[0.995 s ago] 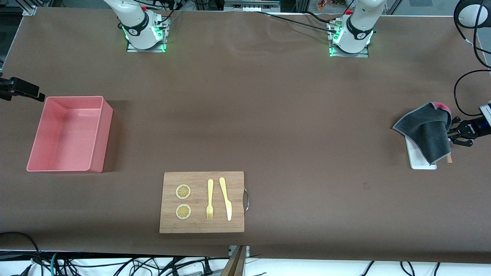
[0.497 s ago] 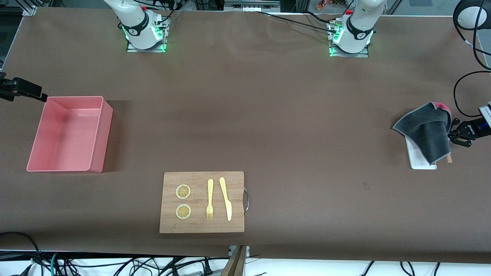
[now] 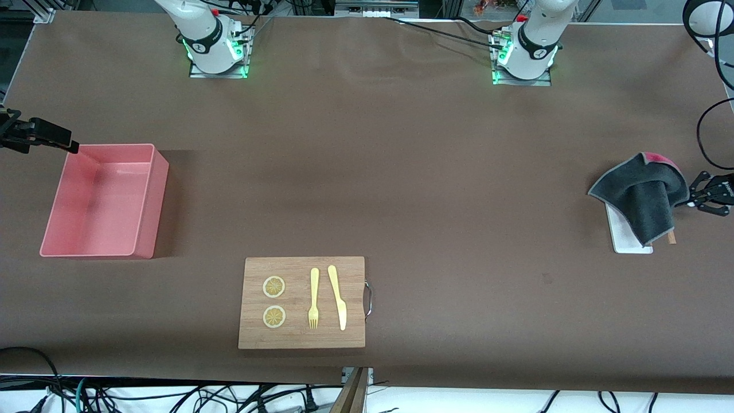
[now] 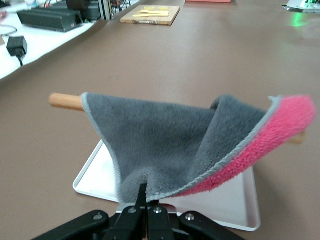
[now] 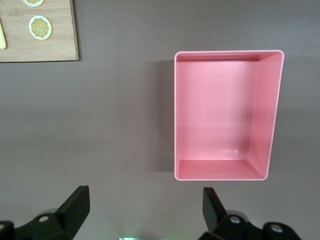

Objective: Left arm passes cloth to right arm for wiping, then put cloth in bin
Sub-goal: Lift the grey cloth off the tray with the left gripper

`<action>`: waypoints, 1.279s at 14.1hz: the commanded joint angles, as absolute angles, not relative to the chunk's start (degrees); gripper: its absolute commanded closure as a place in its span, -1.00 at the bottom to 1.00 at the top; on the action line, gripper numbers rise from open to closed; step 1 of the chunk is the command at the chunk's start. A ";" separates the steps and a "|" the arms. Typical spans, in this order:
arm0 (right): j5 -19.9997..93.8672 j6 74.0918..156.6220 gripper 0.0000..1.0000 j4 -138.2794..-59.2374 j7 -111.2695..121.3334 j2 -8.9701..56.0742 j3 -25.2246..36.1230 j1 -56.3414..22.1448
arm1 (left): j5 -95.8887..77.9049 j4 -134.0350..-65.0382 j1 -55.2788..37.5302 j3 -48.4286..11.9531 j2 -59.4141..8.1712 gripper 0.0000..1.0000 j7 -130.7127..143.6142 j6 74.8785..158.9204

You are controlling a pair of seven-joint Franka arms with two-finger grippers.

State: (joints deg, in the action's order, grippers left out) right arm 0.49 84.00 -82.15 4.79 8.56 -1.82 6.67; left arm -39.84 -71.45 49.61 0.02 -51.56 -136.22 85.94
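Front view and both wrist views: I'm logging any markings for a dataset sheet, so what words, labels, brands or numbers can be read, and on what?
No text can be read in any view.
Left gripper: a small pale marking on its body, too small to read.
Arm bases: round dark marks, illegible.
Cloth, bin, white tray, cutting board: no lettering visible.

Both arms are glossy white with black joint rings, green lights glowing at the bases. Left claw (image 3: pixel 711 194) and right claw (image 3: pixel 40 135) are matte black, black cables trailing.
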 commanded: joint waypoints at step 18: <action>0.62 82.09 -1.00 -81.56 4.83 11.51 -1.58 6.59 | -18.63 -66.27 19.01 -2.37 -25.22 1.00 -27.40 73.39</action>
